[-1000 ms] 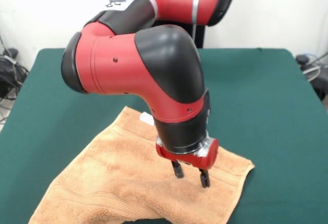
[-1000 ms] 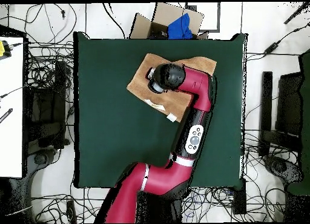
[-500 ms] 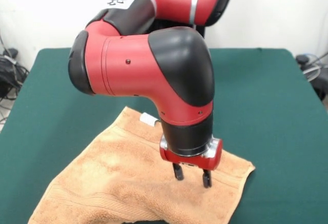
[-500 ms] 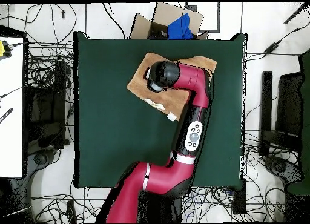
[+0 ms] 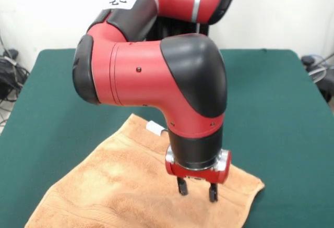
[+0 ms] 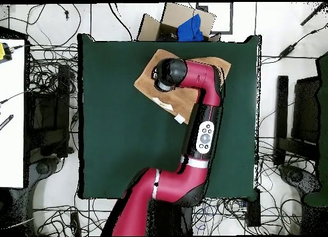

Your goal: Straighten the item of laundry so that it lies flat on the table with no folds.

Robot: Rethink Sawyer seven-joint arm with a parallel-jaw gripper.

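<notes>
The orange-tan towel (image 5: 112, 186) lies rumpled on the green table (image 5: 271, 97) near its front edge, with shallow waves across it and a white tag (image 5: 154, 128) on its far edge. My gripper (image 5: 197, 190) points straight down over the towel's right part. Its two fingers stand apart, and the fingertips (image 5: 181, 187) touch the cloth. In the overhead view the towel (image 6: 146, 84) lies near the table's (image 6: 115, 132) top edge. There the arm's wrist (image 6: 170, 73) covers the gripper and the towel's middle.
A cardboard box (image 6: 204, 18) holding something blue (image 6: 191, 29) stands just beyond the table's edge next to the towel. Cables and equipment lie on the floor round the table. My large red arm (image 5: 151, 71) hangs over the table's middle.
My gripper has moved toward the table's front edge, and the towel has slid the same way with it. The tag and the right corner sit nearer the front than before.
</notes>
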